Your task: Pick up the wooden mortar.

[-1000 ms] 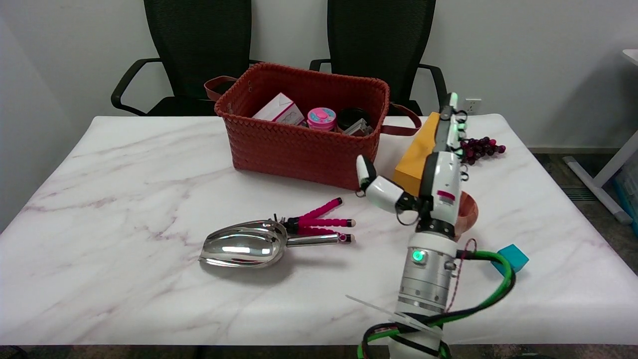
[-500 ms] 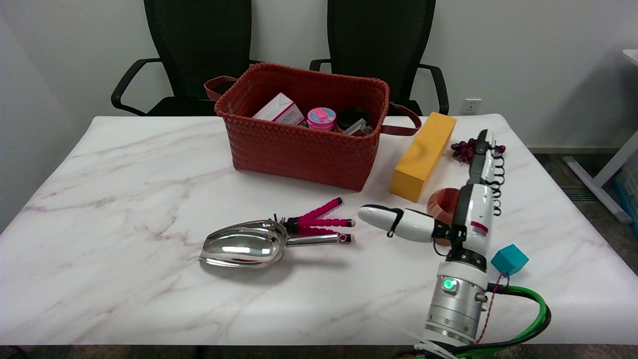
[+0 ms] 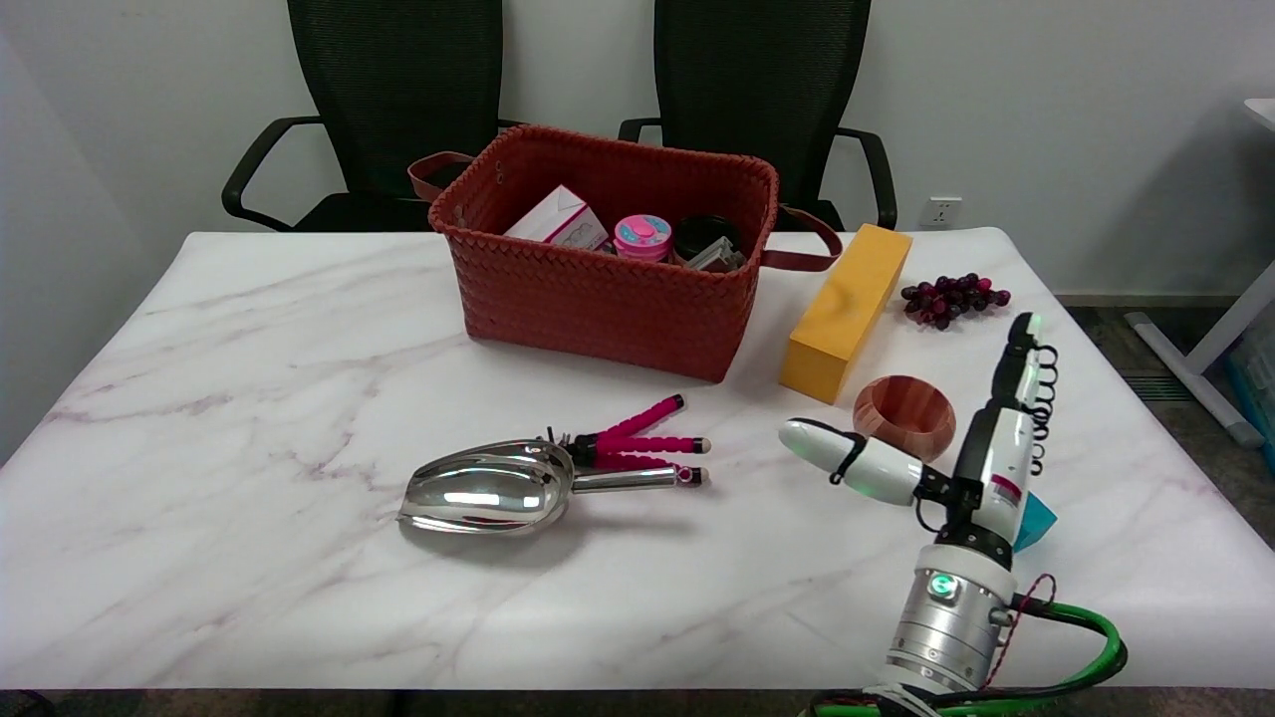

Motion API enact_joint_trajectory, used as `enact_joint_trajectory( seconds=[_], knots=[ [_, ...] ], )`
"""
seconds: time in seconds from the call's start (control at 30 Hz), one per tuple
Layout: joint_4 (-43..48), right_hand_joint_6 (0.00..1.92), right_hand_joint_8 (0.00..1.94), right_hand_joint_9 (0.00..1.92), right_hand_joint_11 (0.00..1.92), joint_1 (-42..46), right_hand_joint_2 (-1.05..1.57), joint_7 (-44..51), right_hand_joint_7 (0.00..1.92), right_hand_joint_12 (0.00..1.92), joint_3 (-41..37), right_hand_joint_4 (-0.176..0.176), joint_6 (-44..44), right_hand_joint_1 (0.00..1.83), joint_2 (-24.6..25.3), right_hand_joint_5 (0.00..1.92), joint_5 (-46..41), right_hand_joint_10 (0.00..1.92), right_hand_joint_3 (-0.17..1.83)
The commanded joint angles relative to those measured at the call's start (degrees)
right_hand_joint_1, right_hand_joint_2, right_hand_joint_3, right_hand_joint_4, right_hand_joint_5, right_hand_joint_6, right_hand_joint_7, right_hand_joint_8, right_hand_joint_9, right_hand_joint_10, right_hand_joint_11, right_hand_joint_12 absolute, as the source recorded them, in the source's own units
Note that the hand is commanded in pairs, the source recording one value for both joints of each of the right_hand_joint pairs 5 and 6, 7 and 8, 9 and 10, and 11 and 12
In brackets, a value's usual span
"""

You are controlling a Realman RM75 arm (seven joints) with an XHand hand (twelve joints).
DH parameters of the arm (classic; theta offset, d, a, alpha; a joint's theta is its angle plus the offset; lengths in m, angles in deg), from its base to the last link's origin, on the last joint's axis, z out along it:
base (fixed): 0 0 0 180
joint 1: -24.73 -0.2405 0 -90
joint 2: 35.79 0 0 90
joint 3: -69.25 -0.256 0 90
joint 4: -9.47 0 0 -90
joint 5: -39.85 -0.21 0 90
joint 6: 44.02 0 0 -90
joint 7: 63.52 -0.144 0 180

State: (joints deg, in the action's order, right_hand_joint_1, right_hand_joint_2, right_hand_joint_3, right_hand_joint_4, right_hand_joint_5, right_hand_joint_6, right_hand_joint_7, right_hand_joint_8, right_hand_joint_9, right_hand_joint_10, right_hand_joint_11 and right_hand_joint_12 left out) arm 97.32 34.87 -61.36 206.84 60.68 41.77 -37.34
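The round reddish-brown wooden mortar (image 3: 904, 416) stands upright, hollow, beside the empty, spread right hand (image 3: 971, 448).

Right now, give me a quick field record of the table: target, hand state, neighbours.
target: wooden mortar, upright on the table, opening up
right hand: open, holding nothing; thumb to the mortar's near left, fingers extended past its right side, no contact visible
behind target: yellow block, purple grapes
near hand: teal cube, partly hidden by the wrist
centre: metal scoop beside pink tripod
back: red woven basket with small items inside
task status: mortar not yet lifted
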Motion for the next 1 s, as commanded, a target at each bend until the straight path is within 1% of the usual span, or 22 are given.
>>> enact_joint_trajectory(
  seconds=[0.03, 0.23, 0.3, 0.33, 0.53, 1.0],
  knots=[
    [-7.88, 0.00, 0.00, 0.00, 0.00, -1.38, 0.10, -14.91, 0.00, 0.00, -6.15, 0.000, 0.37, 1.09, -1.90, 0.00, -10.28, 0.00, -0.17],
    [-10.12, 0.00, 0.00, 0.00, 0.00, -1.84, 0.11, -18.07, 0.00, 0.00, -9.01, 0.000, -3.55, 1.09, -2.16, 0.00, -12.52, 0.00, -0.17],
    [-10.97, 0.00, 0.00, 0.00, 0.00, -1.92, 0.18, -19.20, 0.00, 0.00, -9.88, 0.000, -4.68, 1.11, -2.16, 0.00, -12.66, 0.00, -0.17],
    [-11.21, 0.00, 0.00, 0.00, 0.00, -1.97, 0.30, -19.81, 0.00, 0.00, -10.23, 0.000, -5.29, 1.16, -2.16, 0.00, -12.96, 0.00, -0.06],
    [-11.84, 0.00, 0.00, 0.00, 0.00, -2.07, 0.37, -20.19, 0.00, 0.00, -11.77, 0.000, -8.33, 1.20, -2.16, 0.00, -13.72, 0.00, 0.13],
    [-11.67, 0.00, 0.00, 0.00, 0.00, -2.14, 0.35, -20.27, 0.00, 0.00, -11.41, 0.000, -12.87, 1.18, -2.16, 0.00, -13.74, 0.00, 0.25]
  ],
)
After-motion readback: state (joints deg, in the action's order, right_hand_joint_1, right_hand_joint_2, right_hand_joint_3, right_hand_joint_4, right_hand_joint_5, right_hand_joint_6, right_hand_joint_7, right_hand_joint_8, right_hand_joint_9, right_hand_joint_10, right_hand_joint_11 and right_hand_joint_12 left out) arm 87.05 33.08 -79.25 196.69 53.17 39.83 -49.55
